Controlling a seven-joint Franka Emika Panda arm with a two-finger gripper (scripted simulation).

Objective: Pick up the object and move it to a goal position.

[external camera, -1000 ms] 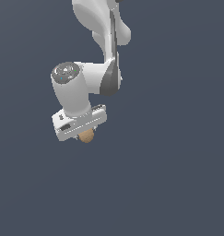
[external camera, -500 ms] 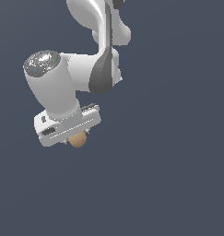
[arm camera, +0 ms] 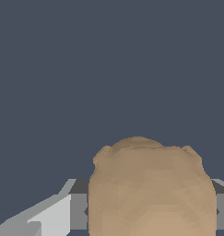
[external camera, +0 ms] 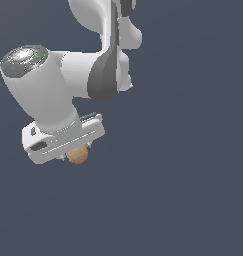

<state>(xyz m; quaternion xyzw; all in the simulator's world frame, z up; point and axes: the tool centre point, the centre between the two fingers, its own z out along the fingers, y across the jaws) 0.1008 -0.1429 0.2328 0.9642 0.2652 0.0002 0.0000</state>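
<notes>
The small rounded tan-brown object is being held clamped in the white hand, up off the grey desk, towards the exterior view's left. Pickup looks done; carrying to the unseen goal is remaining.

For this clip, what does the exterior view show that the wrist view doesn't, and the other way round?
Only the exterior view shows the white arm and the whole gripper bar over the object. Only the wrist view shows the object's smooth surface close up, wedged between grey fingers. Both show the tan object at the gripper against a plain dark background.
</notes>
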